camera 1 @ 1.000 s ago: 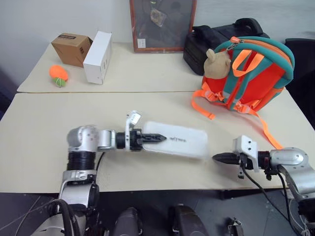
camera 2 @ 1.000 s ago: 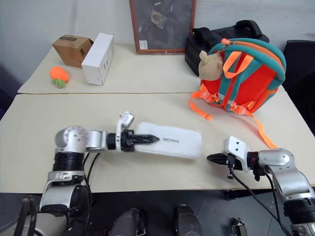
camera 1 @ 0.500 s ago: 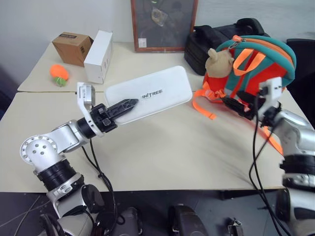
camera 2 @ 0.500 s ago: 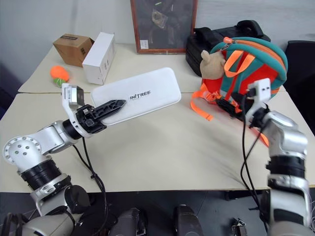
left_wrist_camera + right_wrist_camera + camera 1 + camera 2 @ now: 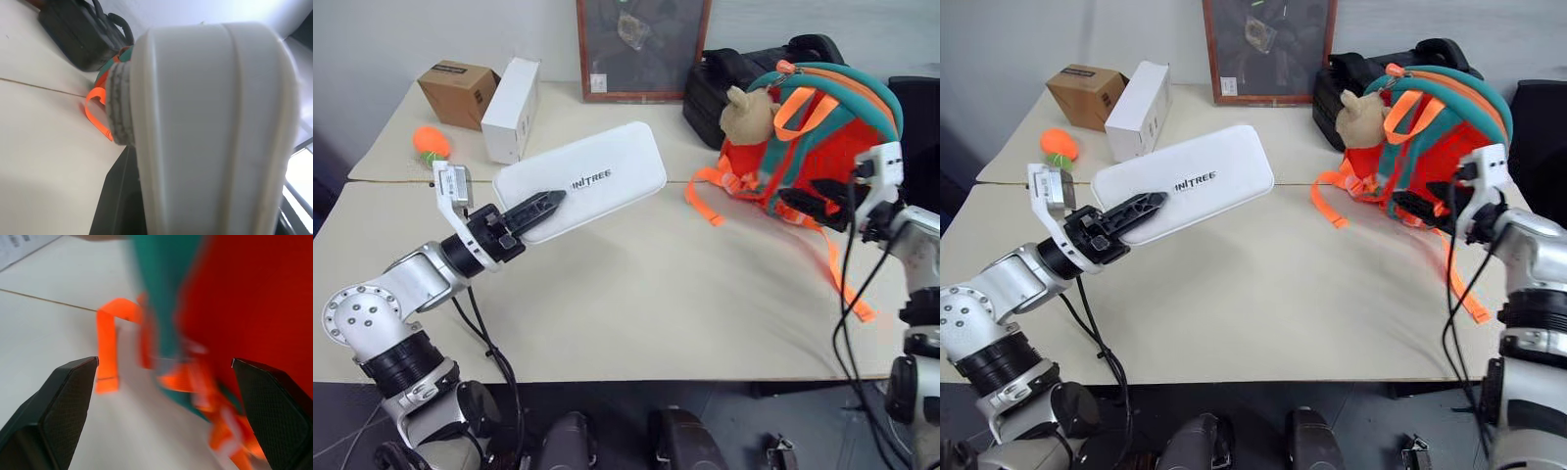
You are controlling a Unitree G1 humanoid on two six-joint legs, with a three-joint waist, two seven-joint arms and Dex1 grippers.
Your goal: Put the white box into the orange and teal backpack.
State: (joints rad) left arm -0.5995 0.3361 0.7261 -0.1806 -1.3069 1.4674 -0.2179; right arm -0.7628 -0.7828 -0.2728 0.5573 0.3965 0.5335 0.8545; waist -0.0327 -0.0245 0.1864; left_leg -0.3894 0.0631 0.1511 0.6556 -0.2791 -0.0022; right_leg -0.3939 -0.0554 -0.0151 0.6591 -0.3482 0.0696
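white plastic, held clear of the table (image 5: 607, 294): my left gripper (image 5: 530, 210) has the white box (image 5: 582, 191) pinched by one end between its black fingers, lifted off the surface where it lay a second ago and angled toward the orange and teal backpack (image 5: 813, 137). my right gripper (image 5: 813, 201) has swung up from the table edge to the backpack's lower front, and its jaws, shut a second ago, now stand wide with nothing between them, beside the orange straps. i judge the bag's opening must come next, since the zip looks closed from here. dark lettering on the box reads roughly "initree". a label on the brown cardboard box (image 5: 455, 93) is too small to read.
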